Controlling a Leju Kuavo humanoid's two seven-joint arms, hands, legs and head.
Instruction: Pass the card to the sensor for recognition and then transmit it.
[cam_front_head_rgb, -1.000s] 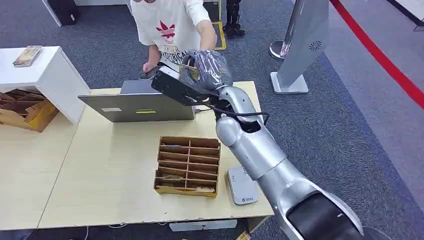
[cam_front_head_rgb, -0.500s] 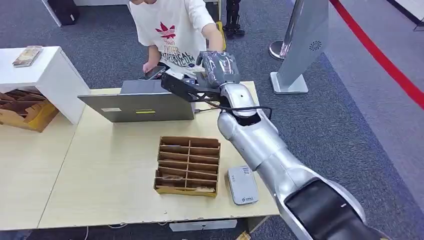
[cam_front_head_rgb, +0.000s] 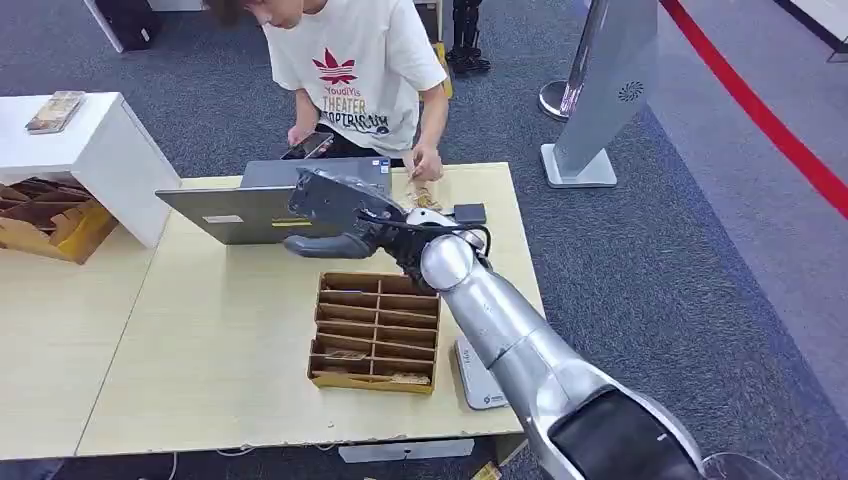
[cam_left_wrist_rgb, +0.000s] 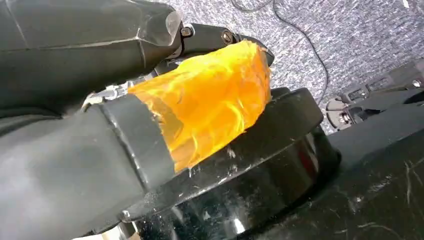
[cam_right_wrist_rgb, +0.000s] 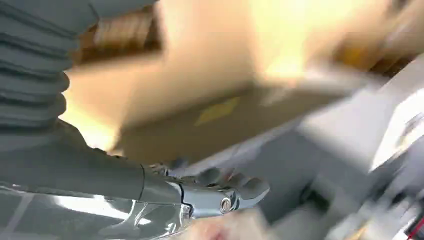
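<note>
Head view: the right robot hand (cam_front_head_rgb: 335, 215), dark and many-fingered on a silver arm, hovers above the far half of the pale wooden counter (cam_front_head_rgb: 210, 350), just in front of the grey open laptop (cam_front_head_rgb: 275, 212) and just beyond the brown cardboard compartment organiser (cam_front_head_rgb: 375, 330). Its fingers appear loosely spread with nothing visibly held, though the blurred right wrist view prevents confirmation. A small tan card-like item (cam_front_head_rgb: 424, 196) lies on the counter beyond the hand, touched by the hand of a person in a white T-shirt (cam_front_head_rgb: 350, 60); whether it is the task's card cannot be told. The next move probably calls for a slow, level return toward the organiser, clear of the laptop lid. The grey flat sensor pad (cam_front_head_rgb: 480, 372) is partly hidden by the forearm. The left robot hand (cam_left_wrist_rgb: 100, 120) hangs low; its state cannot be told.
</note>
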